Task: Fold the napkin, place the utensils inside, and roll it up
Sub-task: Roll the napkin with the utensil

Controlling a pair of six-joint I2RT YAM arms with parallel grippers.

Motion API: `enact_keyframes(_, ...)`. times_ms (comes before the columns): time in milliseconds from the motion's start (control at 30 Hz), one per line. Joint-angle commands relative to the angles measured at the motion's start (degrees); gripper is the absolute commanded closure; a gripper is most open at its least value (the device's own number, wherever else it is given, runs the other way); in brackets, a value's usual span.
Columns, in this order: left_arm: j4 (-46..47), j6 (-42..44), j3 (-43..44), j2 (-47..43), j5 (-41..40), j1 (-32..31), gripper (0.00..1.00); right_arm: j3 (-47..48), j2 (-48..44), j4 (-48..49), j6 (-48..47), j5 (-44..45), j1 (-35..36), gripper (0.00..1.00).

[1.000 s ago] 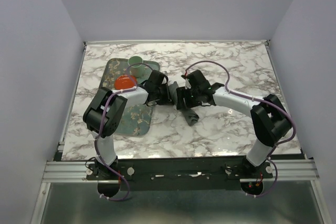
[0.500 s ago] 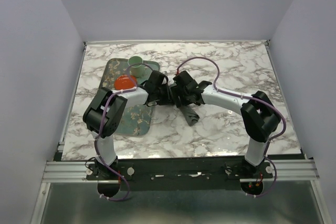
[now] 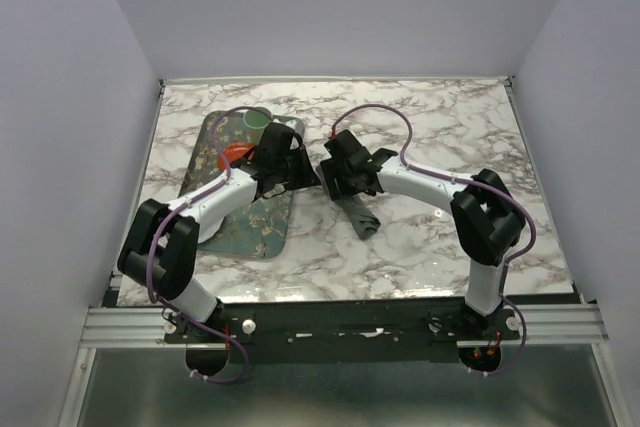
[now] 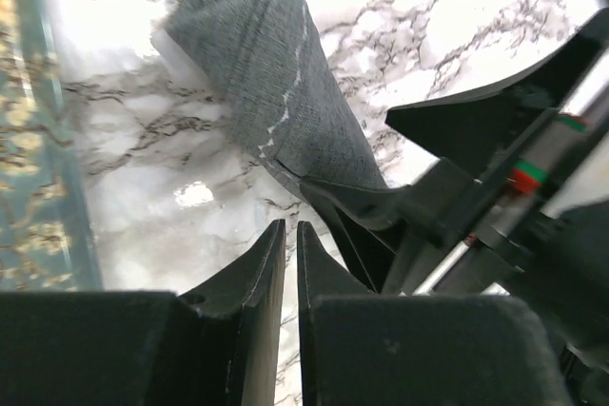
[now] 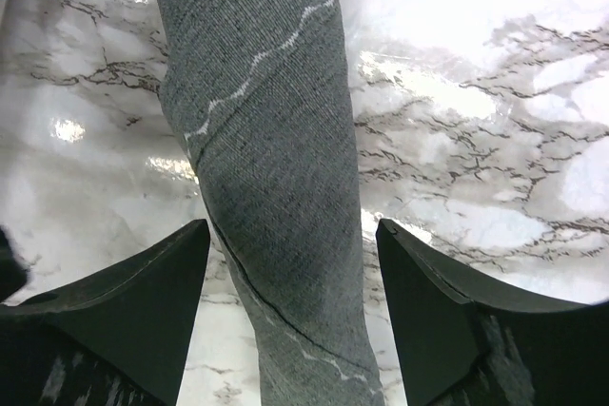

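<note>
The rolled napkin (image 5: 276,140) lies mid-bench, slanting toward the near edge. Its long axis runs straight out from my right tool (image 5: 290,230), released and straddling its far end. My left tool (image 4: 285,235), clenched empty, waits just beside.

The left arm (image 3: 215,202) is reached forward and inward from its base, with the elbow sharply bent. The right arm (image 3: 430,187) is likewise reached forward and inward, its elbow also bent. The two wrists are brought near each other, with the grippers facing one another but kept apart. The left gripper (image 4: 290,227) is seen with its fingers (image 4: 249,273) drawn almost together, only a thin slit being left between them and nothing gripped. The right gripper (image 5: 290,233) is held with its fingers (image 5: 143,292) spread wide.
</note>
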Motion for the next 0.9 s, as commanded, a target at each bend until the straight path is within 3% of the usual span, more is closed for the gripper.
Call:
enact_keyframes(0,-2.83,1.45,0.73,-2.92,-1.15,1.7,0.81,2.79,2.71,-0.33,0.26,-1.12,0.4,0.21)
enact_keyframes(600,-2.57,0.75,1.09,-5.99,0.26,2.93,0.82,2.27,7.11,0.02,-0.26,3.54,1.01,0.25)
enact_keyframes(867,-1.52,0.22,0.29,-5.73,0.88,3.29,0.82,2.44,2.99,-1.64,-1.85,6.96,4.09,0.21)
